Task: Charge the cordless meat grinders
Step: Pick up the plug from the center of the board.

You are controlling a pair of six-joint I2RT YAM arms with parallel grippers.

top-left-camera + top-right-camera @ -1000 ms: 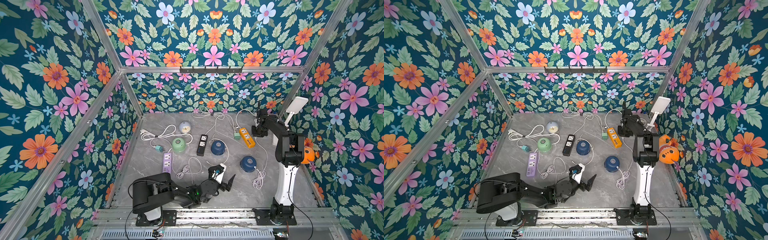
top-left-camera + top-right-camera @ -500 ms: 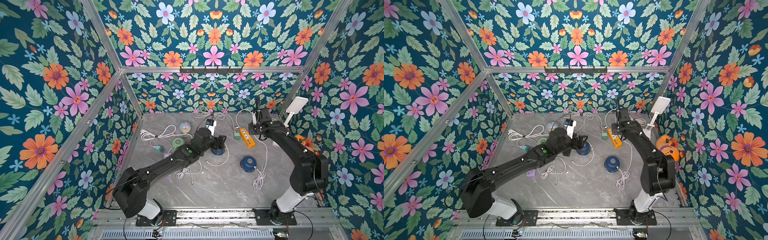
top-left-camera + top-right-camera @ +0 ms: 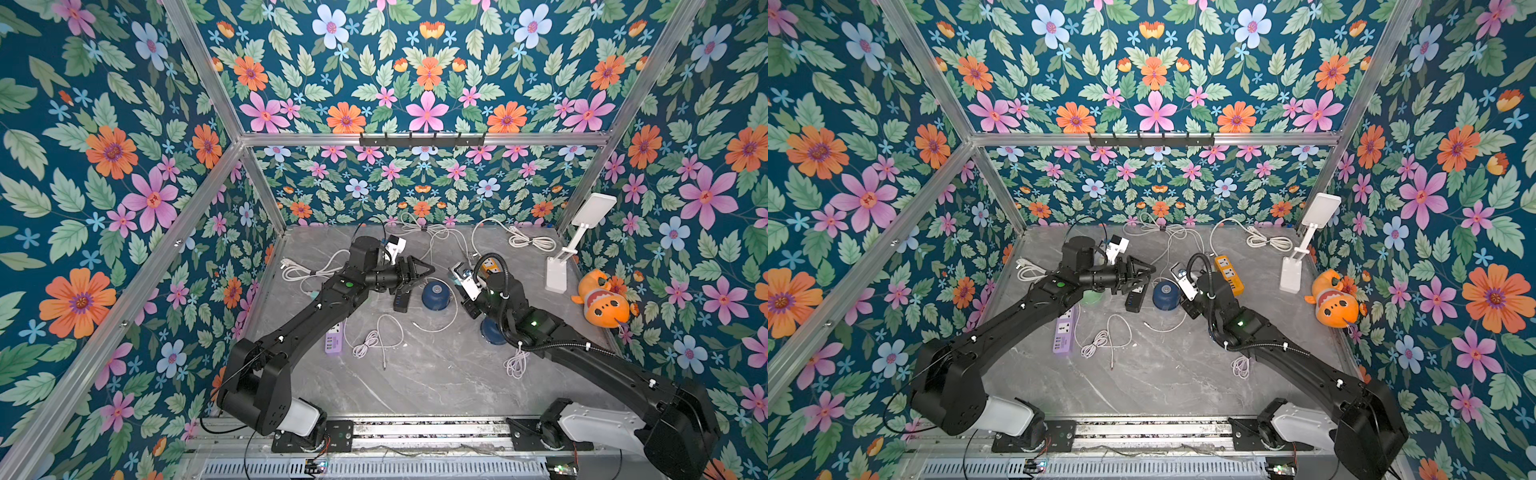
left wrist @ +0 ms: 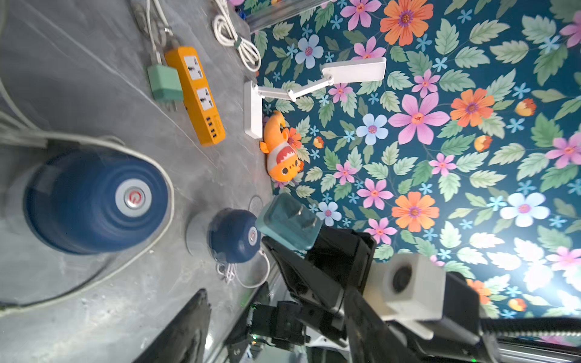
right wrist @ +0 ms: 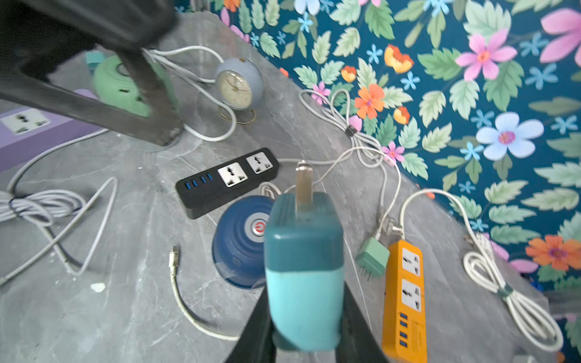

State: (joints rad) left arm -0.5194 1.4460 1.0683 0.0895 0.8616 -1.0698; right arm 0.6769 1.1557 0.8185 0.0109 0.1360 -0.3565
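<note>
Grey worktop strewn with cords, and both arms are reaching into the middle. Between them sits a navy grinder, upright, button on top. A second navy grinder is half hidden under the right arm, and the mint green grinder peeks out beneath the left arm. Just beside the middle one lies the black power strip, sockets facing up. The left gripper hangs close by that strip, fingers spread with nothing between them. The right gripper has its fingers clamped on the teal plug, prongs aimed toward the strip — seating it looks like the job in hand. My call: square the prongs to a socket's slots, push straight in, and let the free fingers pin the light strip so it can't skid. A loose cable end lies by the grinder — not connected.
</note>
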